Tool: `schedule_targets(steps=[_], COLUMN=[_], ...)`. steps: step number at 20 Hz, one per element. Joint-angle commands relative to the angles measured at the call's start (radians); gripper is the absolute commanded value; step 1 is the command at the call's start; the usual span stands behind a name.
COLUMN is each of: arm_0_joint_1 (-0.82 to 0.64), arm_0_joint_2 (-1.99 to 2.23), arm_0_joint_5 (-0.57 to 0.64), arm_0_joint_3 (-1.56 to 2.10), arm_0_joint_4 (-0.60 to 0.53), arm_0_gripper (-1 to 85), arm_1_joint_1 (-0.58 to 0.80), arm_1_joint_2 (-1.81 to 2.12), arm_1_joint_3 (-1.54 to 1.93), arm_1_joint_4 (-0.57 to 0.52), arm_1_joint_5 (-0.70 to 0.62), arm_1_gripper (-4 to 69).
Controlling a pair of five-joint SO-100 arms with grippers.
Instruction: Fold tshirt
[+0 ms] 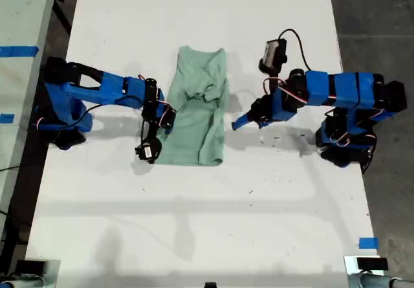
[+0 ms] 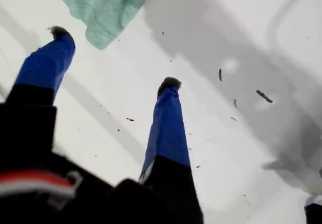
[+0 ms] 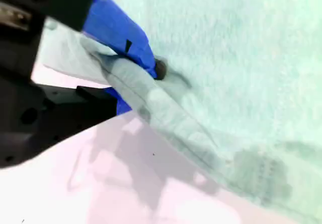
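A long white table fills most of the exterior view. Small dark specks lie scattered on its surface. 1 piece of blue tape sits near the table's edge at the exterior view's lower right. More blue tape marks a pale surface at the exterior view's left, and grey floor shows at its upper right.

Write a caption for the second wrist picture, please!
My second gripper pinches an edge of the mint-green tshirt over the white table.

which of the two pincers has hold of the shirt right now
My second pincer, at the exterior view's left, pinches the pale mint-green cloth t-shirt's edge; my first pincer is open over bare table.
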Motion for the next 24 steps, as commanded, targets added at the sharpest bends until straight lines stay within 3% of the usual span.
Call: schedule_targets(steps=[1,10,20,24], arm_0_joint_1=[-0.023,-0.058,-0.023,-0.017], arm_0_joint_2=[0.067,0.304,-0.052,-0.181], arm_0_joint_5=[-0.011,-0.002,0.063,0.074], arm_0_joint_3=[-0.031,-0.100,-0.664,-0.692], arm_0_joint_4=[0.067,0.206,0.365,0.278], arm_0_gripper=[6.7,0.0,0.0,0.0], arm_1_joint_1=[-0.017,-0.051,-0.084,-0.095], arm_1_joint_2=[0.054,0.054,0.057,0.057], arm_1_joint_3=[0.000,0.012,0.011,0.014], arm_1_joint_4=[-0.029,-0.049,-0.054,-0.057], arm_1_joint_5=[0.000,0.026,0.057,0.066], arm_1_gripper=[30.9,30.5,30.2,30.2])
